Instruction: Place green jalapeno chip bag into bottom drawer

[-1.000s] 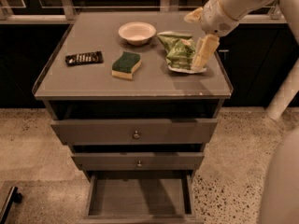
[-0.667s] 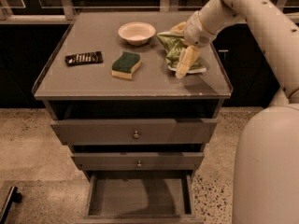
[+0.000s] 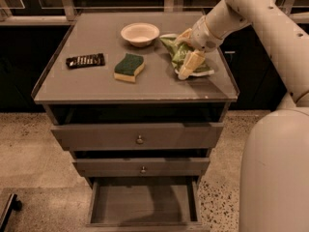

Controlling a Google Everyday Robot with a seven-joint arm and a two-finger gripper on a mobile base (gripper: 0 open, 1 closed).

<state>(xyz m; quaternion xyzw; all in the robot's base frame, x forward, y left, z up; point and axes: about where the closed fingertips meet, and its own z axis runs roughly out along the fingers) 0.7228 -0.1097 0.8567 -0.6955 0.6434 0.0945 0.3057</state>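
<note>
Gripper (image 3: 189,62) is down on the green jalapeno chip bag (image 3: 172,47), at the rear right of the cabinet top (image 3: 96,88); it is still open and closing, not yet clamped on the bag. The bag lies flat and crumpled. Its long axis runs diagonally from beside the white bowl (image 3: 140,34) toward the right front edge. Risk: a shallow grip on foil may slip, dropping the bag short of the open bottom drawer (image 3: 145,204), far below. A push could slide it off the nearby edge.
</note>
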